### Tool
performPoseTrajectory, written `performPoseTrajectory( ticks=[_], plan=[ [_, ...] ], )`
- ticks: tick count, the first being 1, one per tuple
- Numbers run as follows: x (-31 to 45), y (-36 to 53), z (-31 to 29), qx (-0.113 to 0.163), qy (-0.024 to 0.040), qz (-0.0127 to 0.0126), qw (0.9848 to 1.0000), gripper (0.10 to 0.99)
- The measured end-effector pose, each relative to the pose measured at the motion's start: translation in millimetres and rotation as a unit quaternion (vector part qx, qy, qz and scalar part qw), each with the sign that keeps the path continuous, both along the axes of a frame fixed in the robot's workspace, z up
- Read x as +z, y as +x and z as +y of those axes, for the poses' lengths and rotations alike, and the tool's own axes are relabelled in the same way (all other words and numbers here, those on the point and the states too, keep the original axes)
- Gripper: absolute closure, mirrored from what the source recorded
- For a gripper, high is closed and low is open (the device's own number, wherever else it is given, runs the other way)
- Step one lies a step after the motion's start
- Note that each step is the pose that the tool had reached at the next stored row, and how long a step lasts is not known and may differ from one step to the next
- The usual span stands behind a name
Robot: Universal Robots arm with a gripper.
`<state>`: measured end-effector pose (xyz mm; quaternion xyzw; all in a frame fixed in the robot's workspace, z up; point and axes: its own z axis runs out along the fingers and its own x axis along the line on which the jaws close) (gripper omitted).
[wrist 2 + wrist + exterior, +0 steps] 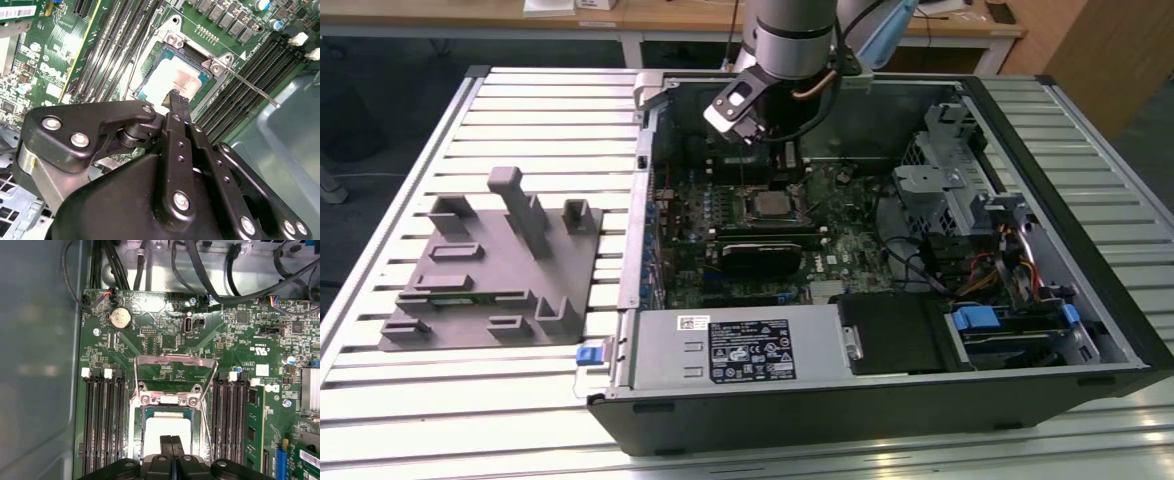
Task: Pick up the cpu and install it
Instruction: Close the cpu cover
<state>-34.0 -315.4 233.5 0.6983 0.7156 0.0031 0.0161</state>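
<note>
CPU (167,430) lay inside the socket (134,437) with its pale top up, directly under your gripper (171,440). The two fingers (165,446) were pressed together with nothing held between them. Their tips stood over one edge of the chip, not around it. You could not tell whether they touched the metal. In the second wrist view the same closed tips of the gripper (176,97) overlapped the rim of the CPU (172,77), whose top carried a brownish smear. Whether the chip sat fully home you could not tell.

Just past the chip, the load plate (176,358) stood swung open, bare board showing through its window. The lever (250,86) pointed away from the socket, released. Memory slots (105,425) ran along both sides of the socket.

Farther out on the motherboard (240,340) you had a coin battery (120,318), and beyond it black cables (210,270) looped along the metal wall.

In the exterior view your gripper (783,172) reached down into the open case (854,420), above the middle of the board, with the power supply (734,345) near the front wall. Outside the case, toward the exterior view's left, the grey fixture (494,260) rested on the slatted table (534,110), well apart from the arm.
</note>
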Motion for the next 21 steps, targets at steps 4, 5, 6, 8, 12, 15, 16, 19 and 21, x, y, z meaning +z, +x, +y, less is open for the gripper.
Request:
performPoseTrajectory(
  ticks=[4, 5, 6, 8, 12, 15, 16, 19, 21],
  plan=[
    [3.9, 0.0, 0.0, 0.0, 0.0001, 0.0, 1.0, 0.98],
    [3.9, 0.0, -0.3, 0.0, 0.0001, 0.0, 1.0, 0.98],
    [3.9, 0.0, -1.0, 0.0, 0.0, 0.0, 1.0, 0.98],
    [4.0, 0.0, -2.5, 0.0, 0.0, 0.0, 1.0, 0.98],
    [3.9, 0.0, -4.4, 0.0, 0.0001, 0.0, 1.0, 0.98],
    [6.1, 0.0, -4.5, 0.0, -0.0001, 0.0, 1.0, 0.98],
    [7.7, 0.0, -4.5, 0.0, -0.0001, 0.0, 1.0, 0.98],
    [15.2, 0.0, -4.5, 0.0, 0.0, 0.0, 1.0, 0.98],
    [20.8, 0.0, -4.5, 0.0, -0.0001, 0.0, 1.0, 0.98]
  ],
)
